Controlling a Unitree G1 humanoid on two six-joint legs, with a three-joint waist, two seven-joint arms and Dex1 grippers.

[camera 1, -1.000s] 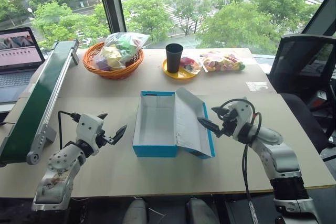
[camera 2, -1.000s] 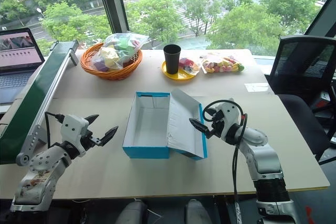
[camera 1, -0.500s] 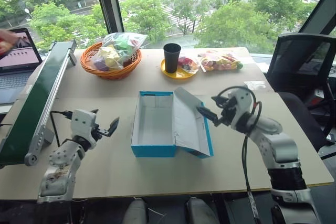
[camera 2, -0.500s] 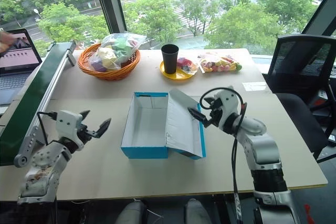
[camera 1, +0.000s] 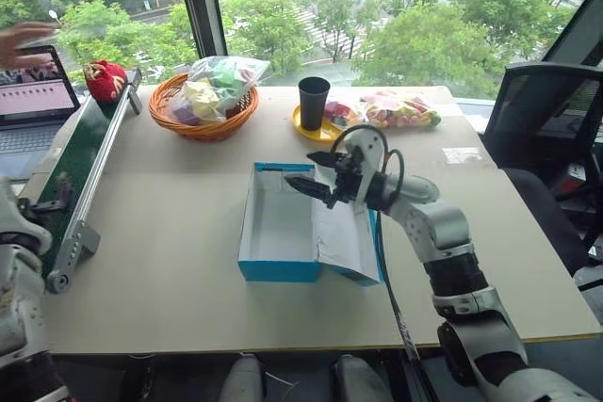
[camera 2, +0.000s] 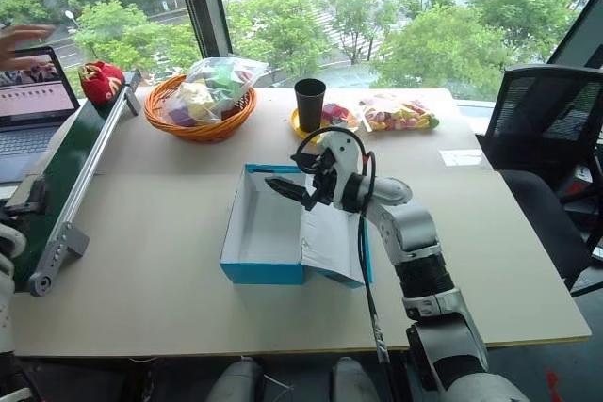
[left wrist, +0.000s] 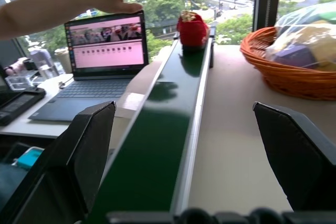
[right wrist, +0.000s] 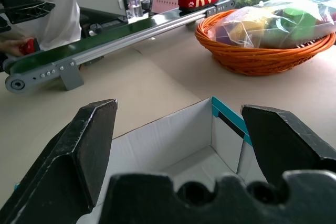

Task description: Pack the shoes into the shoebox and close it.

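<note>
Box sits mid-table, lid flap folded out to the right, white inside bare, so it's ready to load. One red shoe rides the far end of the green conveyor at left, a person's hand just beyond it by the laptop. Right claw hangs over the box's far end, fingers apart, holding nothing. Left claw points up the belt at the shoe, fingers spread wide, likely lined up to take it on arrival. Second shoe: can't tell where.
</note>
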